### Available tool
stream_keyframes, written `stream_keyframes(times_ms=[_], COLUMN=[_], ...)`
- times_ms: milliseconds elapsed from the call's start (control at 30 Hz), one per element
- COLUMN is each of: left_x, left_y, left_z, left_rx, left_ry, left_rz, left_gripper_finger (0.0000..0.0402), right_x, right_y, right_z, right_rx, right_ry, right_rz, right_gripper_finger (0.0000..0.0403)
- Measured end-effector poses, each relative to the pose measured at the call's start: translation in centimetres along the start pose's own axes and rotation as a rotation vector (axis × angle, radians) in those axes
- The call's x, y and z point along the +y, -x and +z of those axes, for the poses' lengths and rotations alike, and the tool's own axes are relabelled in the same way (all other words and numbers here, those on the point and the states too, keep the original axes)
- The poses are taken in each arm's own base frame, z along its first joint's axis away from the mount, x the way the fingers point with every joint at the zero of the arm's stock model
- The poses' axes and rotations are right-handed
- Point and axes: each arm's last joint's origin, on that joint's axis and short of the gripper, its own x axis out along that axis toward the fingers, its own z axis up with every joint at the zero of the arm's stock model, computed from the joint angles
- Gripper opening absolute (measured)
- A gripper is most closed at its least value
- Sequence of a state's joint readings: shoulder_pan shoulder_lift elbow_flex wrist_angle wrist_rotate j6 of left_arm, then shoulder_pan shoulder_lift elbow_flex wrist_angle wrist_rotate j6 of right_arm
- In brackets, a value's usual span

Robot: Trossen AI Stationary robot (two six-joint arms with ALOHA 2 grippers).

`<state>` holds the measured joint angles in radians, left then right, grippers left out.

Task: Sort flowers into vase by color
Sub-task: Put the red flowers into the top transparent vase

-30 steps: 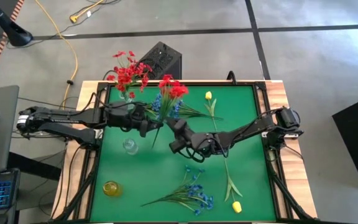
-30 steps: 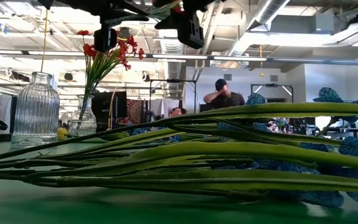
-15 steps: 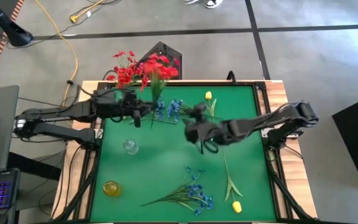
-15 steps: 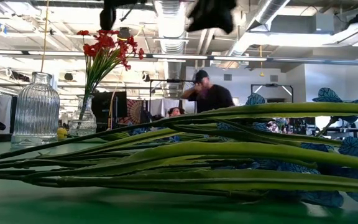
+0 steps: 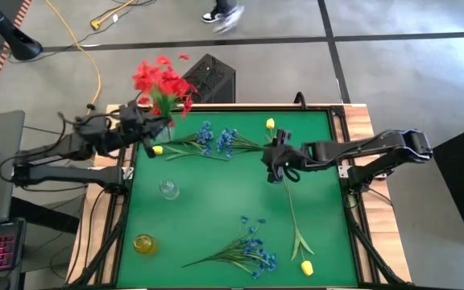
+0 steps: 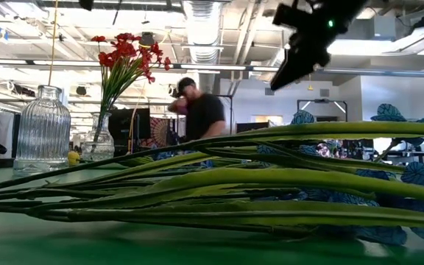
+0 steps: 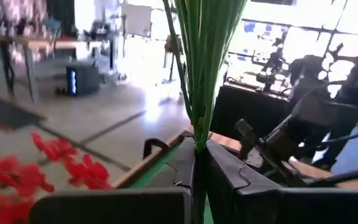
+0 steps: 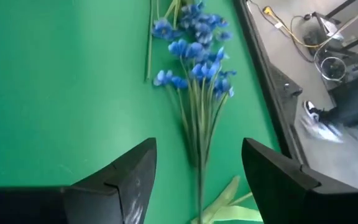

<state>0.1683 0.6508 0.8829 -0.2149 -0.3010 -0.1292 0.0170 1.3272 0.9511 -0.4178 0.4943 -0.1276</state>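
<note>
1. The bench [image 5: 216, 201] has a green top, and flowers lie scattered over it.
2. The left tool [image 5: 153, 129] is at the far left corner of the bench. In the left wrist view its fingers [image 7: 229, 180] are clamped on a bundle of green stems [image 7: 201, 68], and the red spray [image 5: 161, 80] held there stands above that corner with its blossoms reaching out past the far edge.
3. The right tool [image 5: 280, 163] hovers over the middle of the bench, toward the right side. Its fingers [image 8: 129, 171] are spread apart with nothing between them.
4. A blue spray [image 5: 216, 143] lies along the far edge between the two tools, its long axis running roughly left to right.
5. A second blue spray [image 5: 244, 251] lies near the front edge, with its stems pointing toward the front left corner and its blossoms toward the middle.
6. A yellow tulip [image 5: 306, 267] lies near the front edge at the right. Its stem runs back toward the right tool.
7. Another yellow tulip [image 5: 270, 124] lies by the far edge.
8. A clear ribbed vase [image 6: 43, 129] stands on the left side, empty.
9. A small yellow vase [image 5: 144, 243] stands near the front left corner.
</note>
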Motion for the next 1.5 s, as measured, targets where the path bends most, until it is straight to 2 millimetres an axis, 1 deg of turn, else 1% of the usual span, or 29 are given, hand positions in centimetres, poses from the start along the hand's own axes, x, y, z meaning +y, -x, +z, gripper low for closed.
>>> stream_keyframes(times_ms=[100,167,267,367,500,733,867,1033,1167,1400,1500], left_x=[0.4,0.8,1.5,2.0,2.1,2.9,3.3,4.1,5.1,7.2,8.2], left_y=[1.0,1.5,2.0,2.2,2.7,3.9,4.0,3.0,2.6,2.9,2.6], left_z=[0.3,0.3,-0.2,-0.5,-0.1,0.5,0.6,0.4,0.5,0.9,0.8], left_rx=[-0.037,-0.060,-0.076,-0.086,-0.127,-0.156,-0.168,-0.136,-0.132,-0.171,-0.159], left_ry=[-0.052,-0.046,-0.058,-0.087,-0.092,-0.104,-0.107,-0.158,-0.181,-0.161,-0.151], left_rz=[0.027,0.128,0.330,0.455,0.494,0.698,0.742,0.803,0.847,0.889,0.893], left_gripper_finger=[0.0004,0.0004,0.0004,0.0004,0.0004,0.0004,0.0004,0.0004,0.0004,0.0004,0.0004], right_x=[0.5,0.7,0.9,1.0,1.0,1.0,1.0,1.0,1.2,1.6,1.6], right_y=[-0.7,-1.0,-1.3,-1.4,-1.4,-1.4,-1.4,-1.4,-1.3,-1.1,-1.1], right_z=[-0.8,-1.1,-1.5,-1.6,-1.5,-1.5,-1.5,-1.4,-1.4,-1.4,-1.4], right_rx=[-0.018,-0.033,-0.054,-0.062,-0.062,-0.062,-0.068,-0.077,-0.078,-0.081,-0.081], right_ry=[-0.019,-0.040,-0.055,-0.058,-0.058,-0.057,-0.060,-0.065,-0.082,-0.079,-0.079], right_rz=[-0.002,-0.003,-0.005,-0.005,-0.005,-0.005,-0.006,-0.007,0.003,0.036,0.035], right_gripper_finger=[0.0262,0.0261,0.0260,0.0260,0.0260,0.0260,0.0260,0.0260,0.0260,0.0259,0.0259])
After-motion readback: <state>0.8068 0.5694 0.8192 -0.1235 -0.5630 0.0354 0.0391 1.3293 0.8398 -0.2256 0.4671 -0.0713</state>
